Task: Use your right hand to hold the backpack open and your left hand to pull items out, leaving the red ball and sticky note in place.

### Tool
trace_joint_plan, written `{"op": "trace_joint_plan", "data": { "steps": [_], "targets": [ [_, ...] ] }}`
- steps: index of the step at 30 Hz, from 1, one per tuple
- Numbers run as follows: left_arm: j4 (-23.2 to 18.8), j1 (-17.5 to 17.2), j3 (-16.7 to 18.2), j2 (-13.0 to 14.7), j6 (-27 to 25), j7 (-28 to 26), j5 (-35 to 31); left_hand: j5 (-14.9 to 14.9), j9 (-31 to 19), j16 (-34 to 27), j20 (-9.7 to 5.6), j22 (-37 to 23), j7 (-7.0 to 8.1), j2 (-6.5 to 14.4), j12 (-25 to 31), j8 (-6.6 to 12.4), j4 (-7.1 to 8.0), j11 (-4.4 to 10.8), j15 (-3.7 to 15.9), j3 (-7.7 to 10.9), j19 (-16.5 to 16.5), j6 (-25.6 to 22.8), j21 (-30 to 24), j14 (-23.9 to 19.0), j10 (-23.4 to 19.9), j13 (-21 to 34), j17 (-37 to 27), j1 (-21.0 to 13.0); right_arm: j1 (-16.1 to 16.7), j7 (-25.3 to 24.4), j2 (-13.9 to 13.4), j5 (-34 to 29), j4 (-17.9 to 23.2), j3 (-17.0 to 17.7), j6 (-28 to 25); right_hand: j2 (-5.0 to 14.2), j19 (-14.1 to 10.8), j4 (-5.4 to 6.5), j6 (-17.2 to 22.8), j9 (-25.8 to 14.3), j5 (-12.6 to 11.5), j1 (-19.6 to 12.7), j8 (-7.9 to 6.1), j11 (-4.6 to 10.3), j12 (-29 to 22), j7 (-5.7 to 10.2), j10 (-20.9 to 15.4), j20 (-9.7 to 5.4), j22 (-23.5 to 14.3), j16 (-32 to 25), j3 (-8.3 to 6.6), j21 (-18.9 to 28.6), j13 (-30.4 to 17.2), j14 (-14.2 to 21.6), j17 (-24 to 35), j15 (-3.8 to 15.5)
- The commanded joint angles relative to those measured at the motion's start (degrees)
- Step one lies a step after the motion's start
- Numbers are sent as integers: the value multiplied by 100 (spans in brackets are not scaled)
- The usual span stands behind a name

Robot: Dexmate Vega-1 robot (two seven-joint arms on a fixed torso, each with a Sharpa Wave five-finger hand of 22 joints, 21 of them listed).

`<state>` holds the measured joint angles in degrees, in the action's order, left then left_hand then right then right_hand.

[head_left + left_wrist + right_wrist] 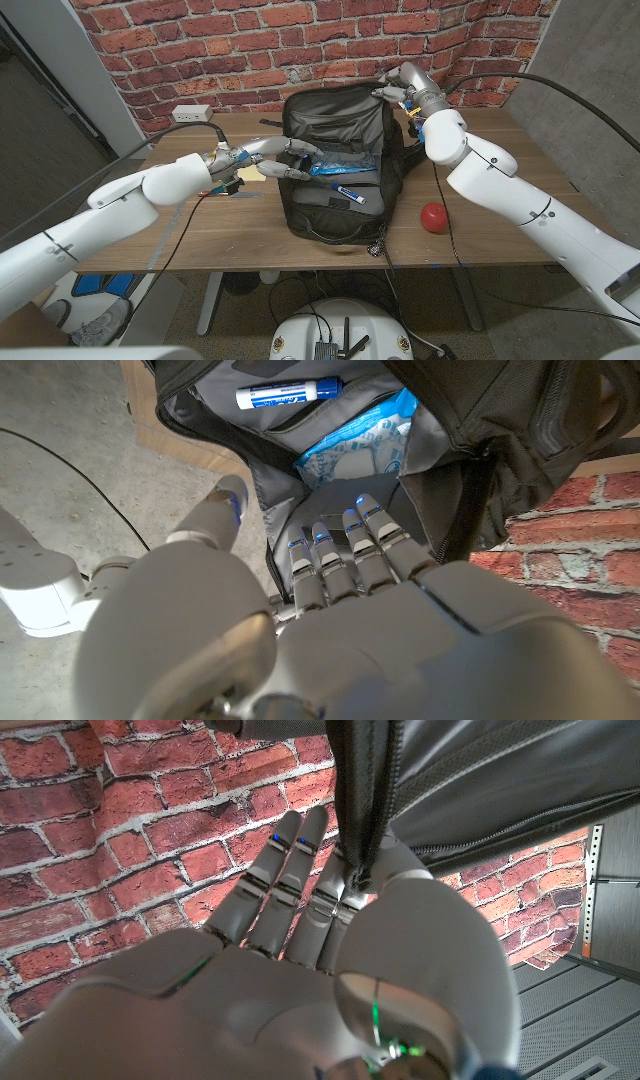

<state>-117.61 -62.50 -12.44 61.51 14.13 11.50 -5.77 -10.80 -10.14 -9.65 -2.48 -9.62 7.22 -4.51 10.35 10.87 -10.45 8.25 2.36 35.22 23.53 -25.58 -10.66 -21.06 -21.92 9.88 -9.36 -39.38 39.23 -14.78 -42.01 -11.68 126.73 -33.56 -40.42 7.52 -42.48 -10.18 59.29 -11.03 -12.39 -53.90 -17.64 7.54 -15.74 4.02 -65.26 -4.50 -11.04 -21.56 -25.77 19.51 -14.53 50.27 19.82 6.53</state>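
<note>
The black backpack (pixel 340 165) stands unzipped in the middle of the table. My right hand (pixel 402 88) is at its top back corner and pinches the zippered flap edge (pixel 355 810) between thumb and fingers, holding the flap up. My left hand (pixel 285 160) reaches over the bag's left rim with fingers spread and nothing in them. Just beyond its fingertips (pixel 340 535) lie a blue-and-white packet (pixel 360 445) and a blue-and-white marker (pixel 290 395) inside the bag. The red ball (pixel 433 216) sits on the table right of the bag. A yellow sticky note (pixel 250 172) lies under my left wrist.
A white power strip (pixel 192 114) sits at the table's back left near the brick wall. Black cables (pixel 190 225) run across the table on the left and down its front edge beside the bag.
</note>
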Motion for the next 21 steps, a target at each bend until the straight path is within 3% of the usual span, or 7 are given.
{"op": "trace_joint_plan", "data": {
  "steps": [1,21],
  "targets": [
    [76,1010,-714,-23,102,417,-444,-15,-22,-27,-748,-11,34,-11,-7,4,-15,36,845,-37,-9,23,-15,35,28,10,-7,-151,-13,28,14,23,-7,37,51,108,-47,42,46,-23,-21,-50,10,-14,6,24,-14,-713,-30,16,-18,31,-10,66,28,688],
    [-298,1657,-1273,-223,-272,888,-1559,-20,-27,-45,-749,-7,75,-90,16,32,-27,93,875,-130,72,51,-37,-1,-13,10,-5,-444,-123,135,17,51,-57,0,122,114,-51,53,57,-28,-23,-43,44,-12,24,34,-15,-713,-30,37,3,58,-17,89,44,684]
  ]
}}
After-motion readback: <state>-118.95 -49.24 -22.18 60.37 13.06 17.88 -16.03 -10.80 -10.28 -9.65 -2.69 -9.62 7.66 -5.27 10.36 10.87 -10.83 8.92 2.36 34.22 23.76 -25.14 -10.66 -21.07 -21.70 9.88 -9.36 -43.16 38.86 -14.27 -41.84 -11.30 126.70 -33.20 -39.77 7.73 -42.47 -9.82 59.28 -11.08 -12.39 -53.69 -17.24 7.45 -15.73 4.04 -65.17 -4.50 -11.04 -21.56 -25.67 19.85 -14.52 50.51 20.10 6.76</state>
